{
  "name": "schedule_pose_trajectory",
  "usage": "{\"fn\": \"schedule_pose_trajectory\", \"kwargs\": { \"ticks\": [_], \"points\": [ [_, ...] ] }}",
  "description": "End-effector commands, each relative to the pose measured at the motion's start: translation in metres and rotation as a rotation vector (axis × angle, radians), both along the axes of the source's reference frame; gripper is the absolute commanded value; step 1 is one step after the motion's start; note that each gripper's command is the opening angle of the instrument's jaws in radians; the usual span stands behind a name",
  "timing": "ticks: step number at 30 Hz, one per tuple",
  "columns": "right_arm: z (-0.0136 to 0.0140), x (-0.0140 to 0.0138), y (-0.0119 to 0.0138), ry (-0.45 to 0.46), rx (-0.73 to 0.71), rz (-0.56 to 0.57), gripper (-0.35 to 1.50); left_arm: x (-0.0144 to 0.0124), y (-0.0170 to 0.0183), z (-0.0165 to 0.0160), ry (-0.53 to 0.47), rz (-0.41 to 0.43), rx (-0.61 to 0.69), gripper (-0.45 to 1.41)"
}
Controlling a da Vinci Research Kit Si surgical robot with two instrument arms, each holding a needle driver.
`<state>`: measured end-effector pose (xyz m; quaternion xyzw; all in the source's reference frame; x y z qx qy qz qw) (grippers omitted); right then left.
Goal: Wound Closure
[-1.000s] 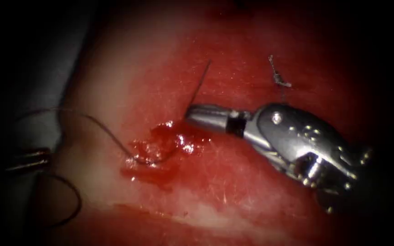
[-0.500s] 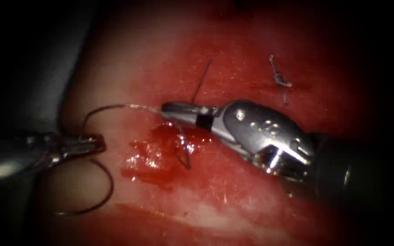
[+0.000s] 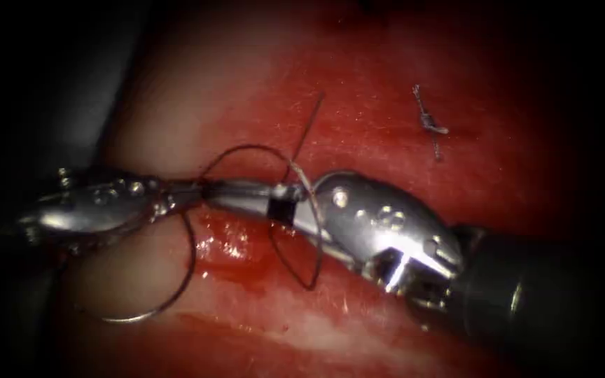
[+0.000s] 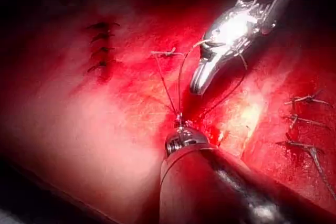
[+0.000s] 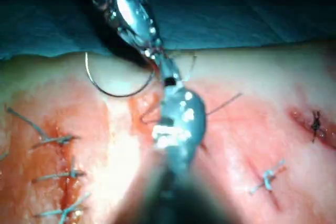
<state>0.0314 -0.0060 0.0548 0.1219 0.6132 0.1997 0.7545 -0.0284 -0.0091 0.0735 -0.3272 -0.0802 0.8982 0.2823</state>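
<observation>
The cut sits mid-tissue, wet with red fluid. My left tool comes in from the left, jaws shut on the curved needle near its thread end. The needle hangs free of the tissue, left of the cut, and shows again as an arc. My right tool lies across the cut with jaws shut and empty, tip almost touching the left tool's. The thread arches over the right jaws and drops in a loop around them. A short thread tail sticks up behind. The right jaws point at the left tool.
A finished stitch with cut ends sits on the tissue at the back right. More tied stitches show in the wrist views. A blue-grey drape lies beyond the tissue's edge.
My left tool has moved right with the needle, and my right tool has moved left to meet it. The thread, earlier lying across the cut, now loops around the right jaws.
</observation>
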Motion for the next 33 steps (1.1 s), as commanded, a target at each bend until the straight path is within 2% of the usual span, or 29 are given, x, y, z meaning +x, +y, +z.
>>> {"fn": "schedule_pose_trajectory", "kwargs": {
  "ticks": [1, 7, 9, 11, 14, 17, 22, 27, 33],
  "points": [
    [0.0002, 0.0006, 0.0, 0.007, 0.0, 0.003, -0.35, -0.0007, -0.0002, 0.0009, 0.007, 0.006, -0.004, -0.45],
    [0.0001, 0.0009, 0.0004, 0.024, -0.013, 0.014, -0.35, -0.0011, -0.0015, 0.0008, 0.03, 0.01, -0.019, -0.45],
    [0.0002, 0.0012, 0.0007, 0.023, -0.015, 0.024, 0.22, -0.0014, -0.0019, 0.0002, 0.035, 0.018, -0.028, -0.45],
    [0.0004, 0.0014, 0.001, 0.028, -0.017, 0.033, 0.52, -0.0017, -0.0024, -0.0004, 0.041, 0.029, -0.035, -0.45],
    [0.0006, 0.0015, 0.0013, 0.011, -0.022, 0.054, 0.81, -0.0023, -0.0031, -0.0016, 0.049, 0.043, -0.048, -0.45],
    [0.0008, 0.0012, 0.0017, -0.013, -0.026, 0.077, 1.01, -0.0026, -0.0038, -0.0031, 0.054, 0.06, -0.059, -0.45],
    [0.0016, 0.0007, 0.0016, -0.038, -0.033, 0.085, 0.99, -0.002, -0.0043, -0.0059, 0.091, 0.09, -0.089, -0.45],
    [0.0028, 0.0008, 0.0009, -0.087, -0.039, 0.07, 0.84, -0.0012, -0.004, -0.0085, 0.105, 0.106, -0.135, -0.45],
    [0.0038, 0.0009, 0.0, -0.113, -0.044, 0.046, 0.79, -0.0003, -0.0012, -0.0115, 0.141, 0.102, -0.235, -0.45]
  ]
}}
